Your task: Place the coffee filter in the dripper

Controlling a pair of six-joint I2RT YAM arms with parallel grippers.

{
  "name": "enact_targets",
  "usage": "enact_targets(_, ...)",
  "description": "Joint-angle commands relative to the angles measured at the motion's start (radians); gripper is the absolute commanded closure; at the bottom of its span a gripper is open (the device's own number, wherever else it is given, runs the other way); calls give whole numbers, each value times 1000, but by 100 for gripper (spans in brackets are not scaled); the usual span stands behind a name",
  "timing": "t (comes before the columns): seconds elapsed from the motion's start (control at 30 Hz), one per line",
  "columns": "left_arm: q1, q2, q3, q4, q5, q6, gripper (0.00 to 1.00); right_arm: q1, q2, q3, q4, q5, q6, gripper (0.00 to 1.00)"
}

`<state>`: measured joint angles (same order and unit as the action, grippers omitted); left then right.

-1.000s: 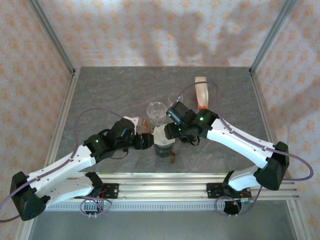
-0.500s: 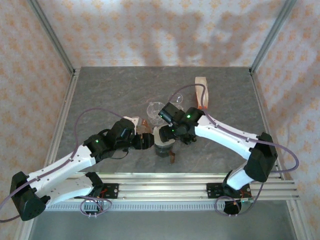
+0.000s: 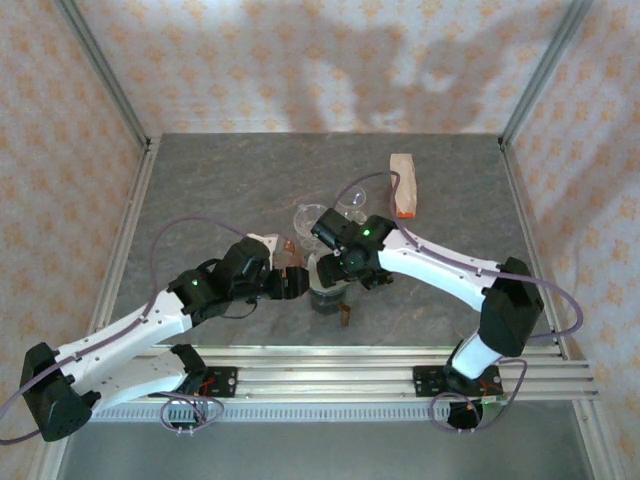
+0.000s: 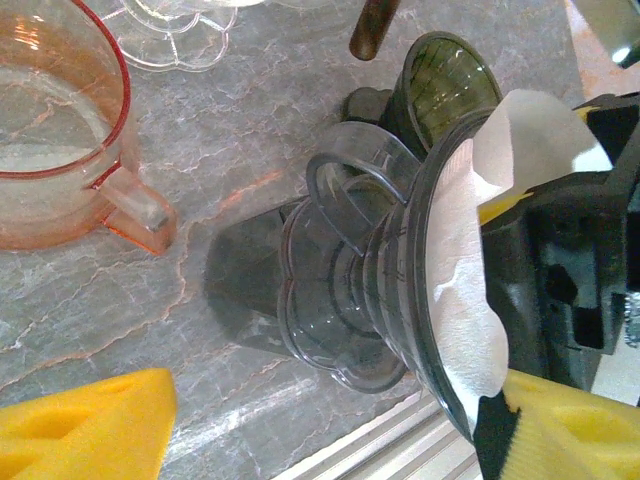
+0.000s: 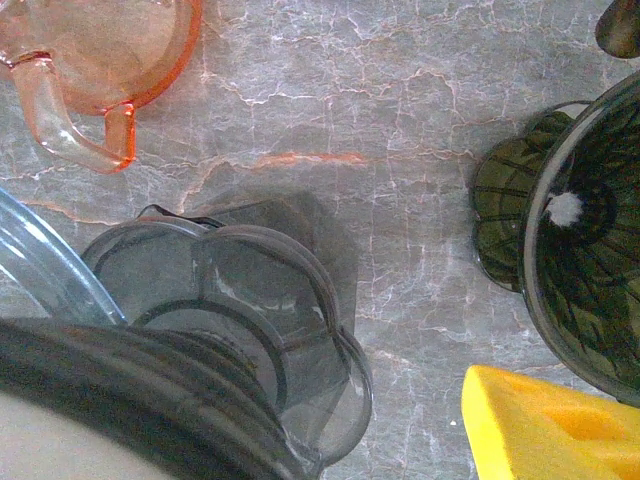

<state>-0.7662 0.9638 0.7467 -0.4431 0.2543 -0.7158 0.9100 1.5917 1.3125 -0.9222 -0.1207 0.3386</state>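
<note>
One white filter (image 4: 462, 262) lines the dripper (image 4: 340, 292); left pincer (image 4: 330, 405) agape — cup (image 4: 60, 205) beside.

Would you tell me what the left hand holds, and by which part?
Apparently nothing: the dripper, filter inside, sits between the left hand's open fingers, one clear of its base.

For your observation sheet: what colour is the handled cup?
Translucent pinkish-orange cup, clearest in the left wrist view.

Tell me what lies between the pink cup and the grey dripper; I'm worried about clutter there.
Nothing: the left wrist view shows bare marble tabletop between the pink cup and the grey dripper.
</note>
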Motion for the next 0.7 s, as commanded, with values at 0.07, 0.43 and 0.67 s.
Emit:
enact_targets(0.07,-8,-47,-22,50,-18,-27,17,7,11,-22,17,34,3,27)
enact_targets(0.43,-8,-18,-21,120,-34,-40,10,7,28,-35,32,37,9,27)
enact_targets(0.67,-8,10,-20,114,-58,-46,10,7,27,-40,34,32,11,27)
